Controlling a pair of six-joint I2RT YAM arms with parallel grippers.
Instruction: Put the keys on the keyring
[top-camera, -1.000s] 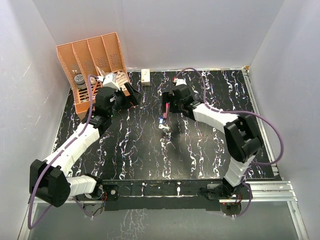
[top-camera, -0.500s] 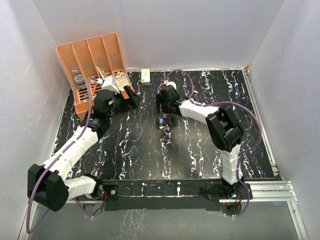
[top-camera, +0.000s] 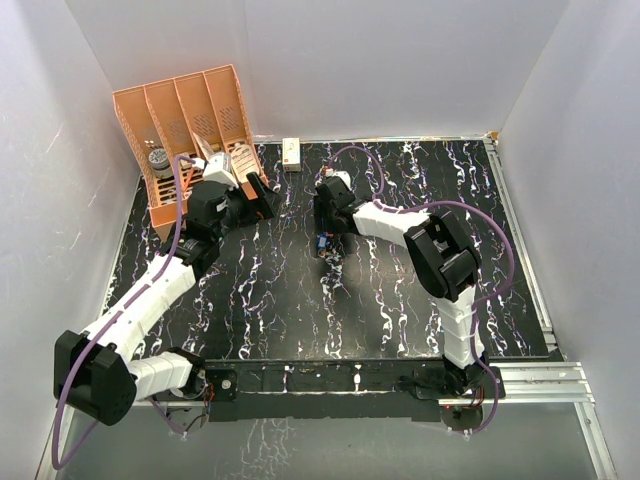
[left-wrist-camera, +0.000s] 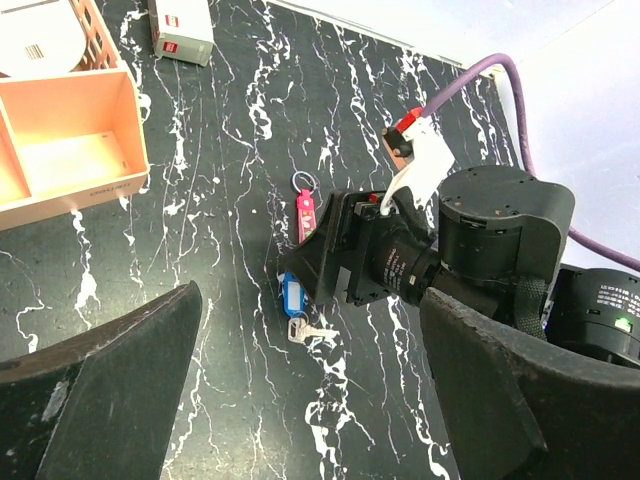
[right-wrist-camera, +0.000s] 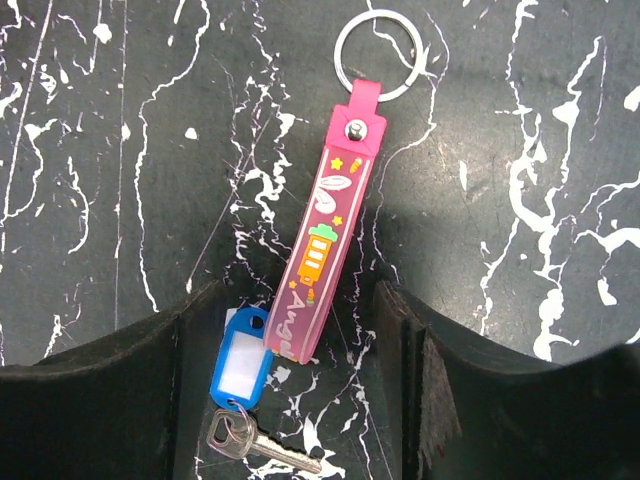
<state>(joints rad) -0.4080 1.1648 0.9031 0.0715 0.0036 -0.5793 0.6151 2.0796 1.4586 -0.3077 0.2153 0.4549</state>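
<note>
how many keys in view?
1: a silver key attached to a blue tag, beside the pink strap's lower end, inside the open right gripper. More may be hidden.

The keyring (right-wrist-camera: 325, 235), between the fingers of the right claw (right-wrist-camera: 298, 330), carries pale lettering starting "Ang"; the rest cannot be read near the blue key tag (right-wrist-camera: 240, 365). Up-left of the left claw (left-wrist-camera: 310, 385), a white disc (left-wrist-camera: 35, 30) bears an unreadable barcode.

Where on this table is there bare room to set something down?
Free: the near half of the table, between its near edge and the keys; also the far right corner. Crowded: the orange organizer, white box, left gripper, and right gripper over the keyring.
</note>
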